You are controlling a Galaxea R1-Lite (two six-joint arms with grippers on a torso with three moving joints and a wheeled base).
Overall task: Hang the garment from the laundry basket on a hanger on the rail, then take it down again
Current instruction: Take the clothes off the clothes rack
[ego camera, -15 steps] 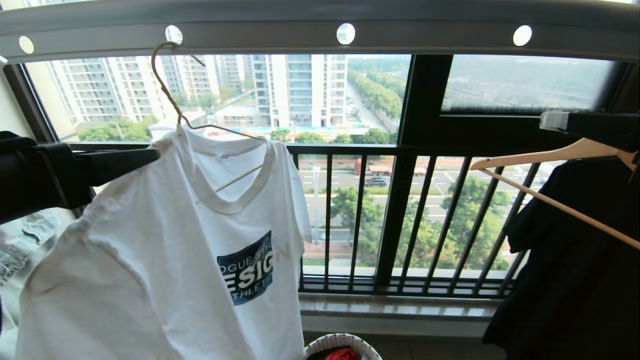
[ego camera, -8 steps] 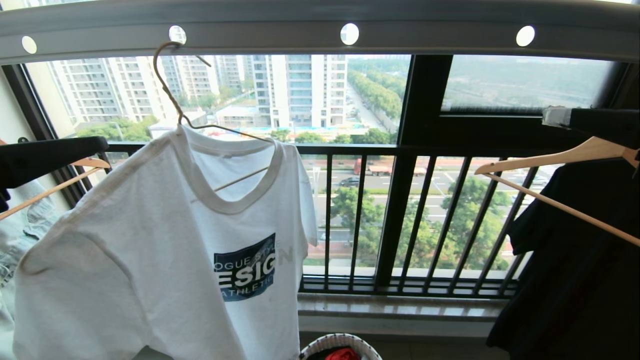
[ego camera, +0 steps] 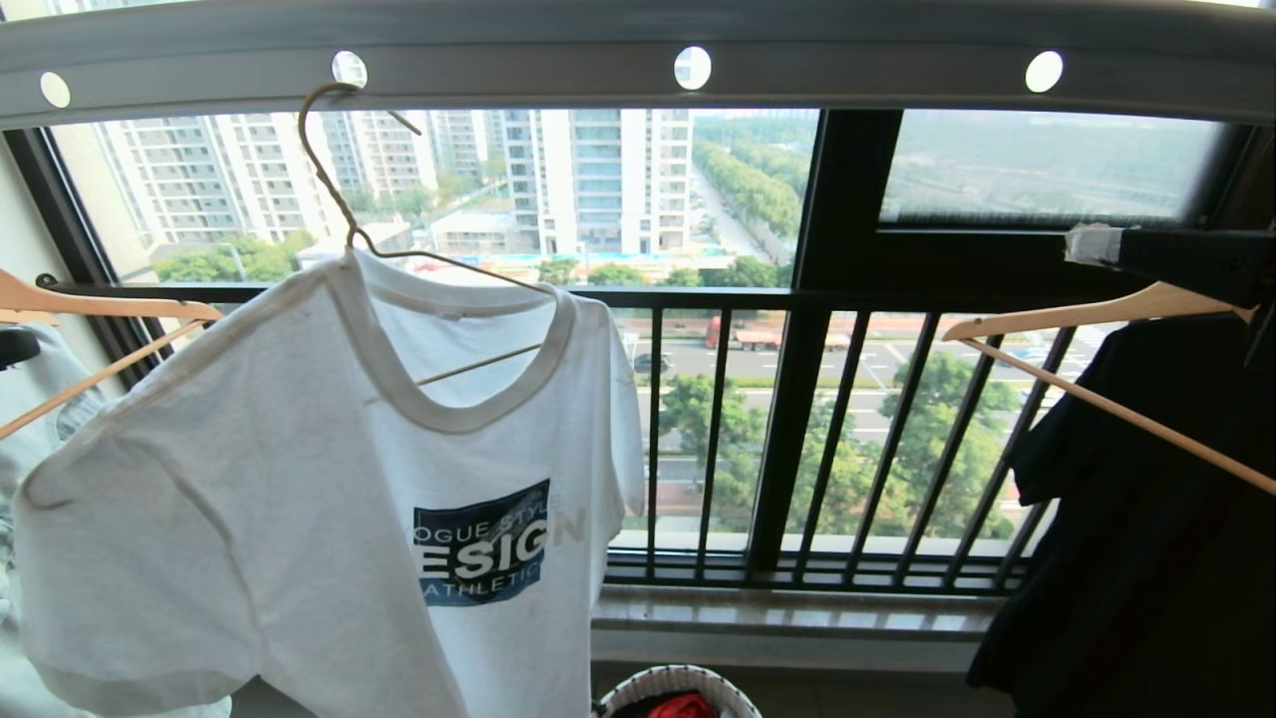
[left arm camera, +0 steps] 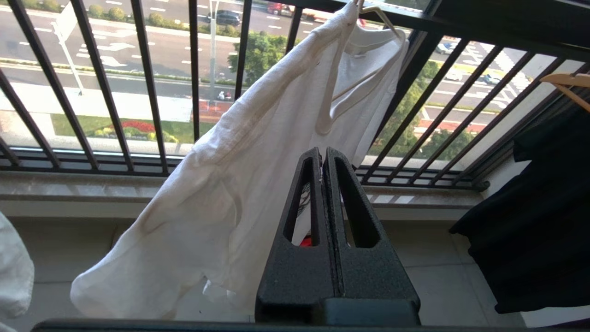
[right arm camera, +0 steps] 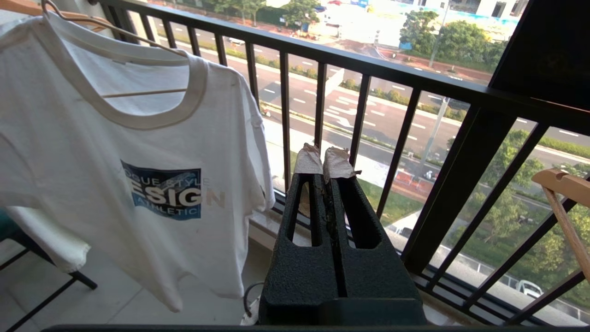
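The garment [ego camera: 329, 519], a white T-shirt with a dark blue chest print, hangs on the cream wire hanger [ego camera: 334, 189]. The hanger's hook goes through a hole in the grey rail [ego camera: 847, 70]. My left gripper [left arm camera: 322, 152] is shut on nothing and stands off from the garment [left arm camera: 239, 184], at about sleeve height; only a dark bit of it [ego camera: 15, 347] shows at the head view's left edge. Far to the right, my right gripper [ego camera: 1092, 242], with taped tips, is held up, also shut and empty [right arm camera: 323, 159]. The laundry basket [ego camera: 678, 683] peeks in at the bottom edge.
A thick wooden hanger [ego camera: 100, 304] carries pale clothing at the left. Another wooden hanger [ego camera: 1097, 309] holds a black shirt [ego camera: 1146, 519] at the right. The black window guard [ego camera: 797, 439] runs behind everything. A red cloth [ego camera: 683, 706] lies in the basket.
My left gripper has drawn back from the garment's shoulder to the left edge and has shut. The garment hangs free and has swung slightly. The right arm has stayed still.
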